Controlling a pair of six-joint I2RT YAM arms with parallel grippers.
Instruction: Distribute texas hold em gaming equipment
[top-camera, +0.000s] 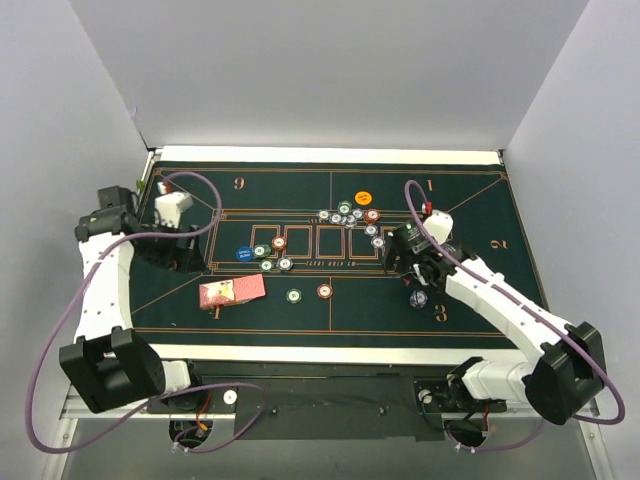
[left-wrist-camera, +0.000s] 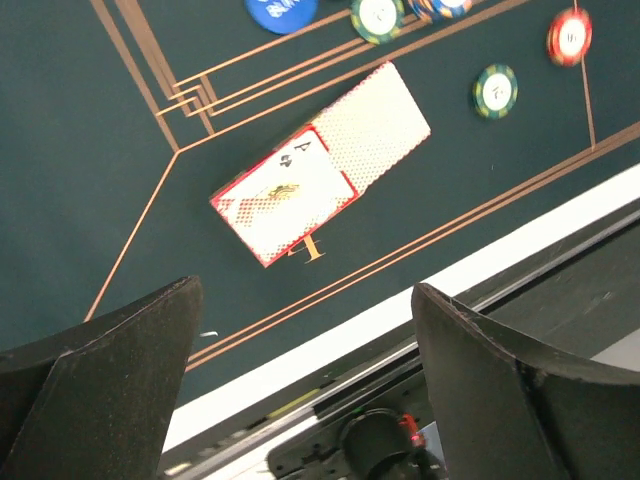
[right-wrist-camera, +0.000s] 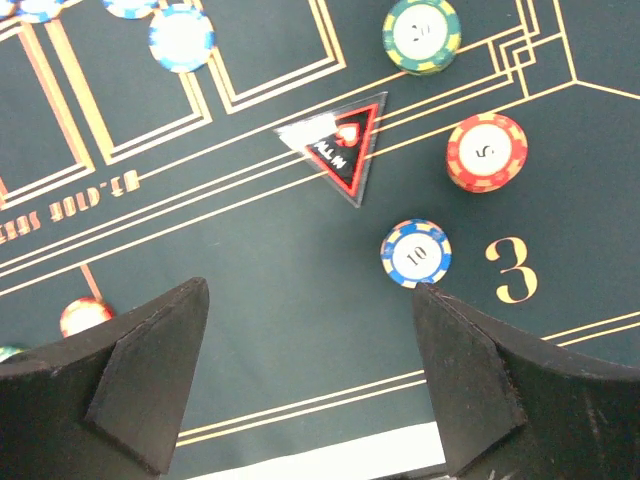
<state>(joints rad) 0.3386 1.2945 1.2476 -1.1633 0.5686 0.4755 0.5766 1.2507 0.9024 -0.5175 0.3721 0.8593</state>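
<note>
Showing one card stack (top-camera: 232, 291), one blue disc (top-camera: 243, 254), one orange disc (top-camera: 363, 197).

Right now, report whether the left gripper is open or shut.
Open. The left gripper shows fingers wide apart, nothing between them; the cards lie beyond.

cards: red-pink-backed playing-card stack (left-wrist-camera: 375, 130) flat, near left, face-up ace (left-wrist-camera: 285, 195) overlapping one end | buttons: blue round button disc (top-camera: 244, 254) left of centre; orange round button disc (top-camera: 363, 198) farther back | chips: small striped-edge round chips (top-camera: 350, 215) flat, clustered beside orange, several by blue, a few loose nearer
</note>
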